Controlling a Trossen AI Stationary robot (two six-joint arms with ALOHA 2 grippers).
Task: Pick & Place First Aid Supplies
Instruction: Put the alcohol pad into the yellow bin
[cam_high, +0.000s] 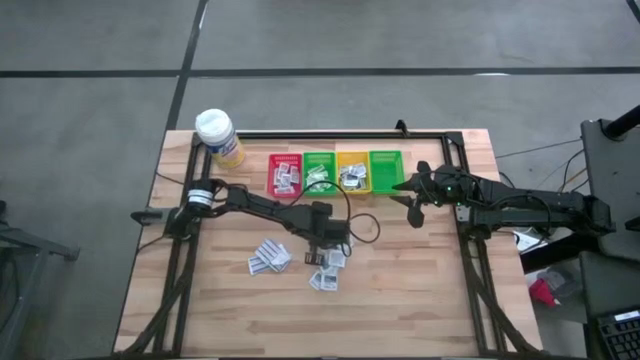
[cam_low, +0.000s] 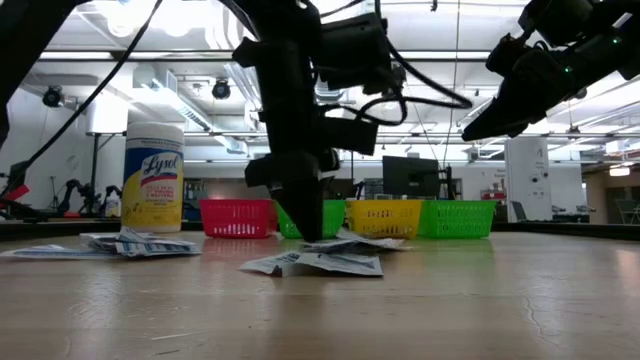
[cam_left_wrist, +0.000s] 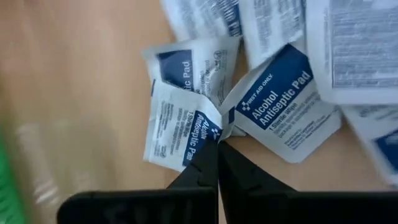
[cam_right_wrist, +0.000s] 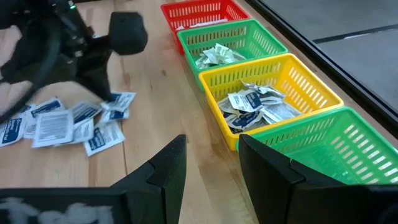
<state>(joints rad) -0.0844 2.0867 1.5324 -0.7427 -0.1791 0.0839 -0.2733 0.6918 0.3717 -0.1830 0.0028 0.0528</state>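
Left wrist view: a sachet corner is pinched by the left end effector (cam_left_wrist: 217, 146).
An alcohol antiseptic pad sachet (cam_left_wrist: 180, 127) is held at its tips on the surface (cam_high: 420, 290); more sachets (cam_left_wrist: 283, 102) lie just beyond. The right end effector (cam_right_wrist: 211, 158) is held spread beside the bins (cam_right_wrist: 273, 93).

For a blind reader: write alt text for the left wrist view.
The left tool, shut, pinches the edge of a white alcohol pad packet on the wooden table. More packets lie around it.
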